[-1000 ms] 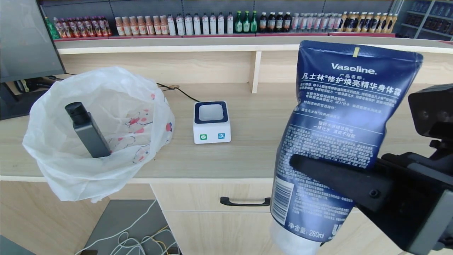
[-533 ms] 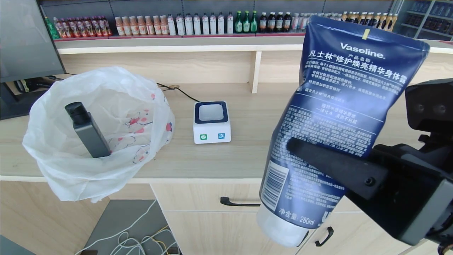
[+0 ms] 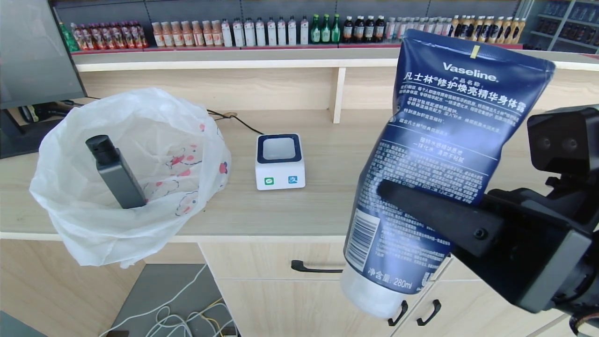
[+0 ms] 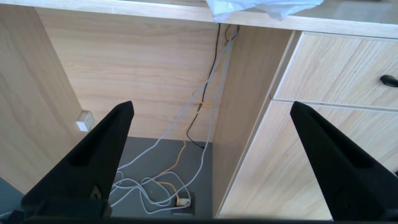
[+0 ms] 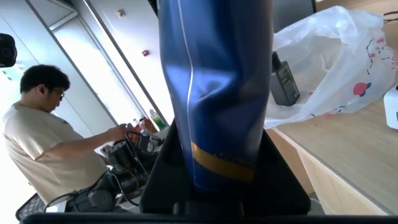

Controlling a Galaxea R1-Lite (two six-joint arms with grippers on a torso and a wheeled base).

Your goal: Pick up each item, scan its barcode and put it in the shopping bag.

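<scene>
The scanning step is in hand. The right pincer (image 3: pixel 398 196) is clamped across the lower half of a blue tube (image 3: pixel 449 131) and holds it in the air, cap end down. The barcode (image 3: pixel 365 238) is just below the pincer. The scanner (image 3: pixel 280 161) sits on the counter (image 3: pixel 327 201), lower and well to the pincer's left. The shopping bag (image 3: pixel 187 135), with a dark bottle (image 3: pixel 117 173) inside, stands beyond it. Next, I judge, the tube must travel left and turn until the barcode faces the scanner's window. The left pincer (image 4: pixel 208 115) hangs wide open and empty below the counter.

Wooden counter (image 3: pixel 337 154) carries the shopping bag (image 3: pixel 187 135) and a scanner (image 3: pixel 280 161)
</scene>
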